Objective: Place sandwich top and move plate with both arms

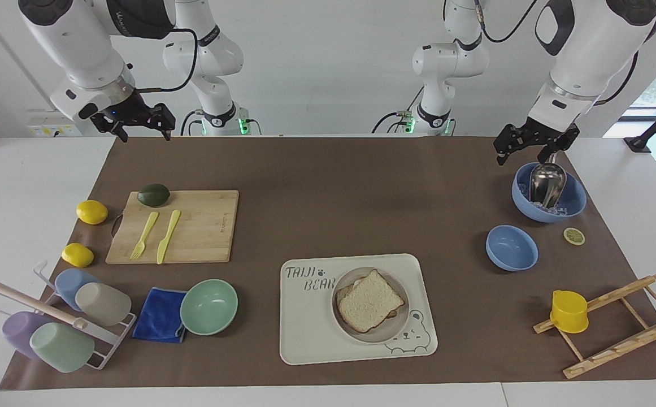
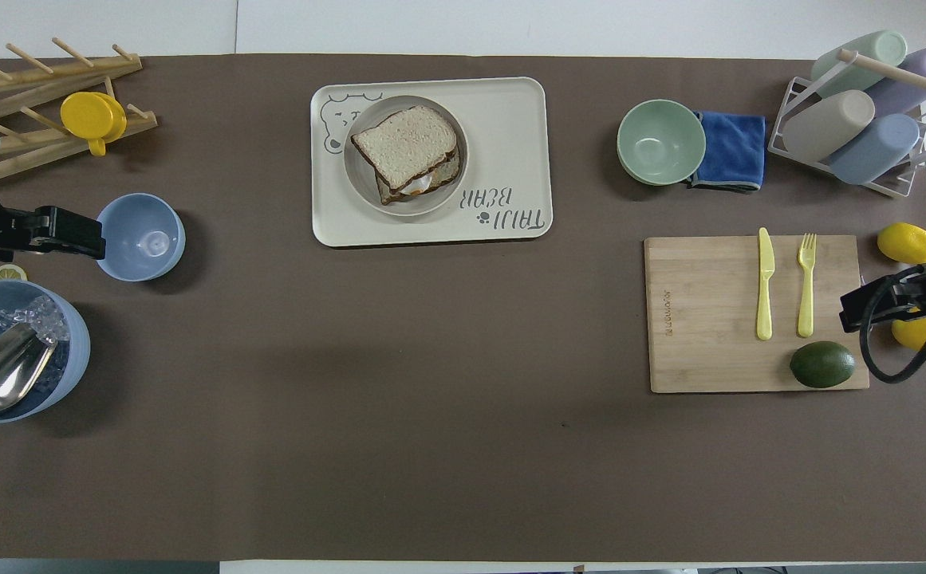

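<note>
Sandwich top (image 1: 368,300) lies on the egg slice in the plate (image 1: 399,330), on the "TAIJI BEAR" tray (image 1: 305,339) near the counter's edge farthest from the robots.
Left gripper (image 1: 529,151) hangs spread and empty above the ice bowl (image 1: 575,202); right gripper (image 1: 142,129) hangs spread and empty over the mat's side edge; bare mat separates tray and robots.

One camera faces the arms from high across the worktop (image 1: 361,198); the other looks steeply down toward twelve o'clock; both share the whole worktop (image 2: 431,399).
</note>
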Controlling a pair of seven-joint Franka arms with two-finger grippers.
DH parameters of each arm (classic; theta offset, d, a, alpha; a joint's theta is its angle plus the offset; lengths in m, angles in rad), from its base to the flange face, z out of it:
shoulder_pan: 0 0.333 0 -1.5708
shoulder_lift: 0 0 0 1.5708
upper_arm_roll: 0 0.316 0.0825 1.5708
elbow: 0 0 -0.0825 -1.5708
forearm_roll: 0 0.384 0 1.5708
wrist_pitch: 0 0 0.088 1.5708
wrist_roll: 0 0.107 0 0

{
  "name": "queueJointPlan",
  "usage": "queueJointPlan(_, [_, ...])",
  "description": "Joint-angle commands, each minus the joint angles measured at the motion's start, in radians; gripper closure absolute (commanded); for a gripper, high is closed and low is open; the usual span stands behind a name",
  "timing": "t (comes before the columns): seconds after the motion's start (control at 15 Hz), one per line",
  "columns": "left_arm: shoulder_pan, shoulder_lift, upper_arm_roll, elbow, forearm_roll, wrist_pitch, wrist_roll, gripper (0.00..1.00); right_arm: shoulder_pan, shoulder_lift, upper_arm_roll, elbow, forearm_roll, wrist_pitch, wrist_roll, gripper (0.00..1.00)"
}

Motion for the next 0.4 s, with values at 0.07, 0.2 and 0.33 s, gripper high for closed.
queueJointPlan(0.07, [0.016,-0.007,-0.005,-0.002,-0.029,0.018,0.003,0.00,-0.006,-0.009,0.003,-0.007,0.026,0.000,0.004,0.00])
queueJointPlan(0.2, [0.016,-0.007,-0.005,-0.001,-0.029,0.017,0.003,0.00,-0.006,-0.009,0.003,-0.007,0.026,0.000,0.004,0.00])
queueJointPlan(0.33, [0.023,-0.012,-0.007,0.001,-0.031,0.012,0.003,0.00,-0.006,-0.009,0.003,-0.007,0.026,0.000,0.004,0.00])
